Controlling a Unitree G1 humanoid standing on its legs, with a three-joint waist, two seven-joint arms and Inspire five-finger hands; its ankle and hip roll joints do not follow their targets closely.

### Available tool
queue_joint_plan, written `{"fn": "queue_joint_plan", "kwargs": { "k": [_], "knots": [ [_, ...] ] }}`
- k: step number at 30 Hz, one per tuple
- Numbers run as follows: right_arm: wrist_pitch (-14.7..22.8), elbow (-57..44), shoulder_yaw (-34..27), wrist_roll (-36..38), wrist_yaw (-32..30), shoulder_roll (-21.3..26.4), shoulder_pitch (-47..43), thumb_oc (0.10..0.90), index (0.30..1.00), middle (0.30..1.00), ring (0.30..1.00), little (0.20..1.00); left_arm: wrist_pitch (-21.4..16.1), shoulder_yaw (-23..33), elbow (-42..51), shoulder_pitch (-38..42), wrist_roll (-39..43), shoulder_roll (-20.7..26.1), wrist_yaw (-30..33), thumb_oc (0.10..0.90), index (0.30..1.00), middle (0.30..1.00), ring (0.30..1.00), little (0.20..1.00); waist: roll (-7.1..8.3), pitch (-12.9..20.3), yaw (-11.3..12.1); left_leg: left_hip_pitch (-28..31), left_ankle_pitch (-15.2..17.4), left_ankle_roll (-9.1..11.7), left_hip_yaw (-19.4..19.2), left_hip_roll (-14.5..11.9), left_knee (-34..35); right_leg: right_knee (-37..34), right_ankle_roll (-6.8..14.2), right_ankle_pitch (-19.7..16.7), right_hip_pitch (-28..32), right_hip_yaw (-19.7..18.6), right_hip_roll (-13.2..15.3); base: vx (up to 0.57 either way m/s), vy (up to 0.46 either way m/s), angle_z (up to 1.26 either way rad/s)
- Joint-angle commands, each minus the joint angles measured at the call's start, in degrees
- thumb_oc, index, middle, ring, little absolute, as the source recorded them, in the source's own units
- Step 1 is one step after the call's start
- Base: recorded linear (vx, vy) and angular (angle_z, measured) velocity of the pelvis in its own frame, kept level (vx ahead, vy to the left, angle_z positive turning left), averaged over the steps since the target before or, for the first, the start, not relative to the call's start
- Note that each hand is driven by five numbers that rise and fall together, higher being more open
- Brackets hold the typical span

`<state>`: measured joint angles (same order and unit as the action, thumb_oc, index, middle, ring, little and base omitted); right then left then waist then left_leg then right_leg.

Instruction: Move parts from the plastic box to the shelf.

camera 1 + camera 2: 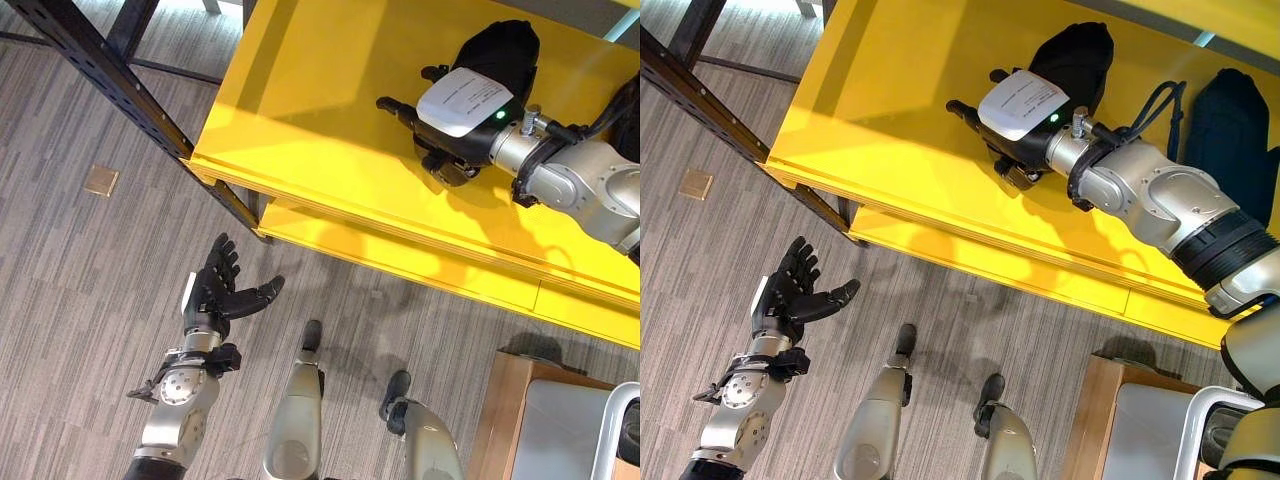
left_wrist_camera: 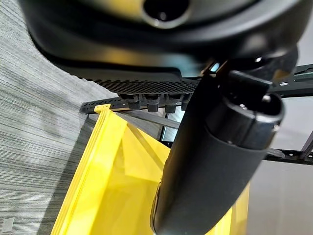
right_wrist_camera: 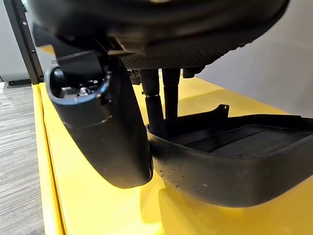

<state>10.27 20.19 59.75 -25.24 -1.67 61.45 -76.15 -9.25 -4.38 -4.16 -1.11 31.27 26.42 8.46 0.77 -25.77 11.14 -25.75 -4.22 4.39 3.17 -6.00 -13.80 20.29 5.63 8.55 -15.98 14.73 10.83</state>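
The right hand [image 1: 1025, 125] reaches in over the yellow shelf [image 1: 300, 110] and grips a black moulded part [image 1: 1075, 55], which lies on the shelf board just beyond the palm. In the right wrist view the fingers [image 3: 156, 98] pass down into the part's hollow, dish-like body [image 3: 234, 156], while the thumb [image 3: 105, 142] presses against its outer rim from the near side, so the rim is pinched between them. The part's underside sits at, or just above, the yellow surface; whether it touches cannot be told. A second dark part [image 1: 1230, 130] rests on the same board, on the far side of the right forearm from the hand and well apart from it. The left hand [image 1: 225, 290] hangs over the grey striped floor [image 1: 80, 290], below and to the side of the shelf's front edge, its fingers spread loosely and straight with the thumb standing out, holding nothing. A small tan square [image 1: 101, 181] lies on the floor beyond that hand's fingertips, near the dark metal frame [image 1: 110, 70] that runs diagonally beside the shelf. A pale wooden stand [image 1: 510, 410] shows low on the right arm's side.
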Motion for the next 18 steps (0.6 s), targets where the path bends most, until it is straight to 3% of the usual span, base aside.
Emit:
{"fn": "queue_joint_plan", "kwargs": {
  "k": [1, 18],
  "knots": [
    [-1.12, -3.52, -6.49, 0.1, -5.75, 1.17, -4.62, 0.9, 1.0, 1.0, 1.0, 1.0, -7.04, 2.16, 7.23, -0.85, 0.18, 4.9, 0.26, 0.9, 1.0, 1.0, 1.0, 1.0, 1.6, 3.49, 0.26, -4.55, 1.6, 3.74, 1.71, -5.99, -6.0, -3.26, 2.38, -1.02, 5.33, -1.45, 3.86, 0.0, 0.0, 0.0],
    [-1.89, -2.52, -7.39, -1.58, -6.33, 0.48, -3.51, 0.9, 1.0, 1.0, 1.0, 1.0, -7.1, 2.5, 7.28, -1.28, 0.13, 4.97, 0.61, 0.9, 1.0, 1.0, 1.0, 1.0, 2.13, 3.57, 0.27, -4.47, 1.72, 3.62, 1.6, -6.02, -6.06, -3.65, 2.36, -1.16, 5.65, -1.58, 3.67, 0.0, 0.0, 0.0]
  ]
}}
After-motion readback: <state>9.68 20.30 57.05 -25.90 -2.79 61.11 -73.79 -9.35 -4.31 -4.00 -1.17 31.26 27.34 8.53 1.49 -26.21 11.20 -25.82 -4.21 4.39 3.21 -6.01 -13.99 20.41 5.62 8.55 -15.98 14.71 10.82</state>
